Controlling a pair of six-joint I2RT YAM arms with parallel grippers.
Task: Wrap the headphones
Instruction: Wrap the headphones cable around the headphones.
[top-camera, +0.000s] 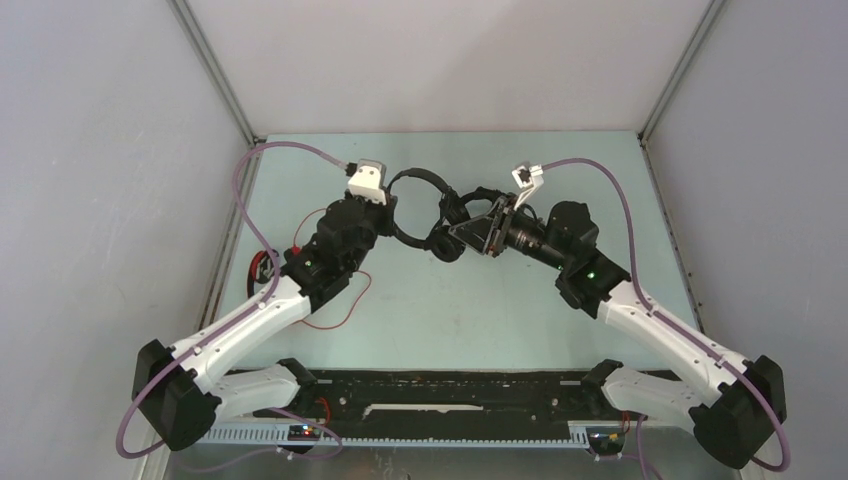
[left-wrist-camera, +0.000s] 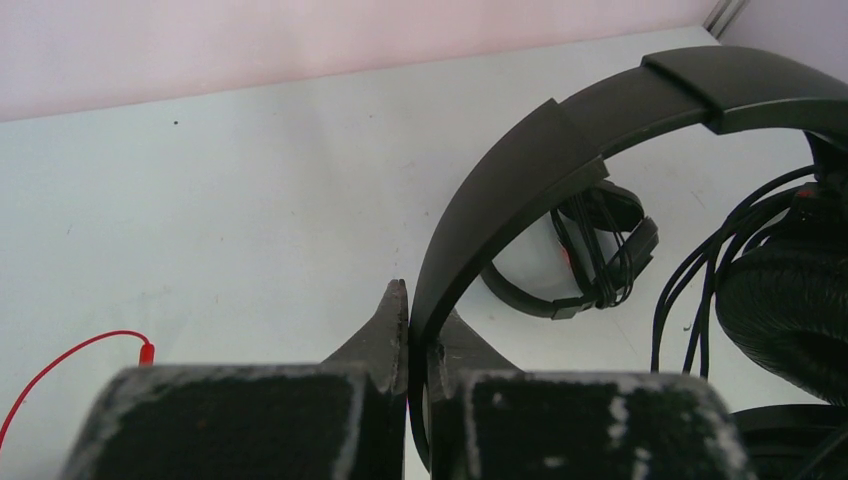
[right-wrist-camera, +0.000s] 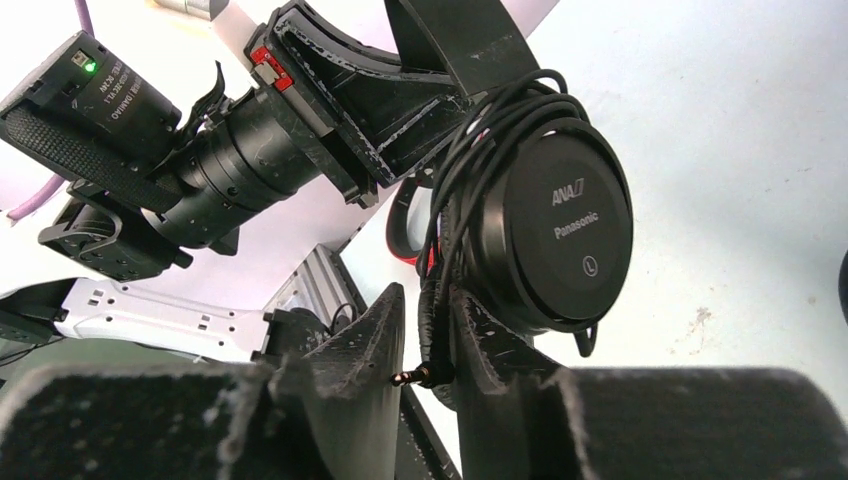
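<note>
My left gripper (left-wrist-camera: 410, 330) is shut on the broad band of a bulky black headset (left-wrist-camera: 560, 140), which it holds off the table. It also shows in the top view (top-camera: 395, 215). That headset's ear cup (right-wrist-camera: 560, 230), marked Panasonic L, hangs in front of my right gripper (right-wrist-camera: 425, 340) with black cable (right-wrist-camera: 470, 130) looped round it. The right gripper (top-camera: 462, 230) is part open round the cable's jack plug (right-wrist-camera: 420, 375). A slim black headset (left-wrist-camera: 590, 260) with cable wound on it lies on the table beyond. A red cable (top-camera: 335, 305) trails under my left arm, and the red headset is mostly hidden.
The red cable's plug end (left-wrist-camera: 145, 350) lies on the table left of my left gripper. The grey enclosure walls (top-camera: 120, 150) stand on three sides. A black rail (top-camera: 450, 385) runs along the near edge between the arm bases.
</note>
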